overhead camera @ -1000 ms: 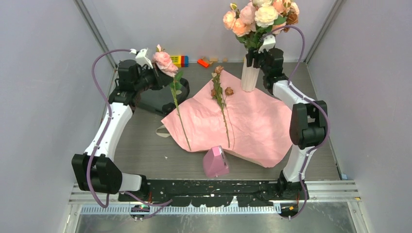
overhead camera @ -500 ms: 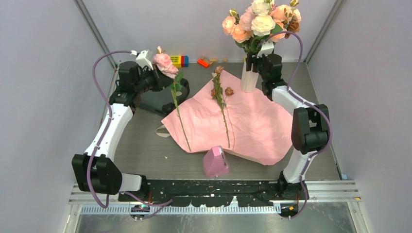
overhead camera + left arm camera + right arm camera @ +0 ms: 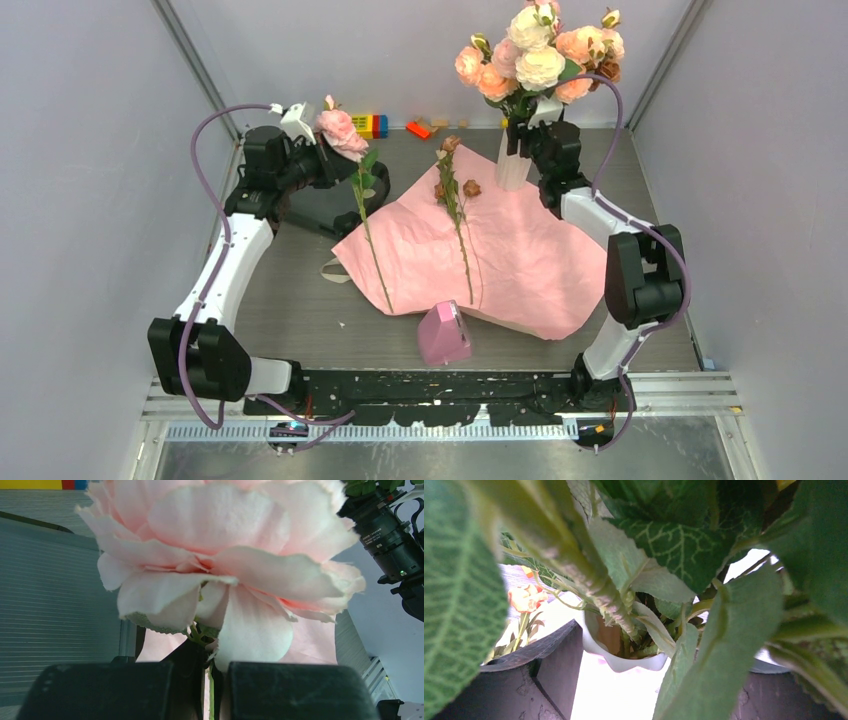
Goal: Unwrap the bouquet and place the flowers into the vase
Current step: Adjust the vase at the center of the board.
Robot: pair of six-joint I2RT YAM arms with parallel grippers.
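The bouquet's pink wrapping paper (image 3: 520, 260) lies spread open on the table. On it lies a stem of small brown flowers (image 3: 455, 205). My left gripper (image 3: 330, 150) (image 3: 215, 667) is shut on the thin green stem (image 3: 370, 240) of a pink rose (image 3: 338, 128) (image 3: 225, 555), just under the bloom. The stem's foot rests on the paper. The white ribbed vase (image 3: 512, 170) (image 3: 624, 662) stands at the back and holds a peach rose cluster (image 3: 535, 50). My right gripper (image 3: 522, 138) (image 3: 649, 680) straddles the vase's neck, one finger (image 3: 539, 675) against its side, with leaves hiding the other.
A small pink wedge (image 3: 443, 335) stands at the paper's near edge. A beige ribbon (image 3: 330, 270) trails off the paper's left corner. Toy blocks (image 3: 370, 123) lie by the back wall. A dark flat case lies under the left arm.
The right arm's elbow has swung nearer and to the right. The peach cluster has shifted slightly right and lower. The left arm and its rose have not moved.
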